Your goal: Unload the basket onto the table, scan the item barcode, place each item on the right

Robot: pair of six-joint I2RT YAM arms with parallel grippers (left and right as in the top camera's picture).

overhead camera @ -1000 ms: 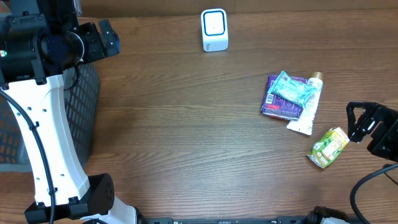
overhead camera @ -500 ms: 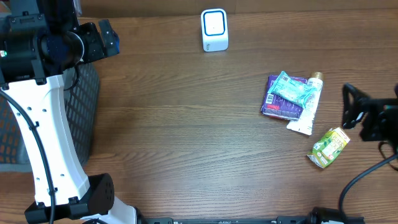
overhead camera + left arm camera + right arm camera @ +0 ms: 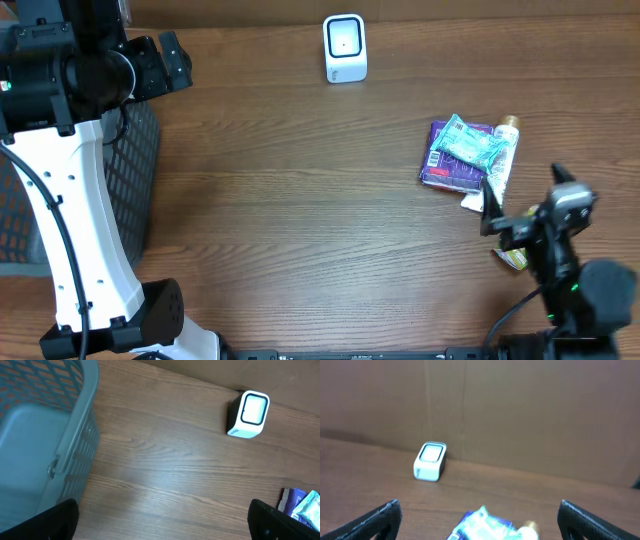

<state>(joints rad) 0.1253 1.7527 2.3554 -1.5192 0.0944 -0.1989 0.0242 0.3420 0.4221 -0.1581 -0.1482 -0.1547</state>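
Observation:
The white barcode scanner (image 3: 345, 47) stands at the table's far edge, also seen as a scanner (image 3: 248, 414) and a scanner (image 3: 430, 461). A teal packet (image 3: 470, 143) lies on a purple packet (image 3: 450, 165) beside a white tube (image 3: 497, 170). A green pouch (image 3: 512, 258) shows only a corner under the right arm. My right gripper (image 3: 525, 198) hovers open just in front of the pile; the teal packet (image 3: 487, 525) appears blurred between its fingers (image 3: 375, 522). My left gripper (image 3: 178, 62) is open and empty at far left, over bare wood (image 3: 167, 525).
A grey mesh basket (image 3: 135, 180) stands at the left edge under the left arm, its rim (image 3: 75, 425) at the left of the left wrist view. A brown cardboard wall (image 3: 520, 410) backs the table behind the scanner.
My right arm has swung in from the right edge toward the item pile and now covers most of the green pouch. The left arm has not moved.

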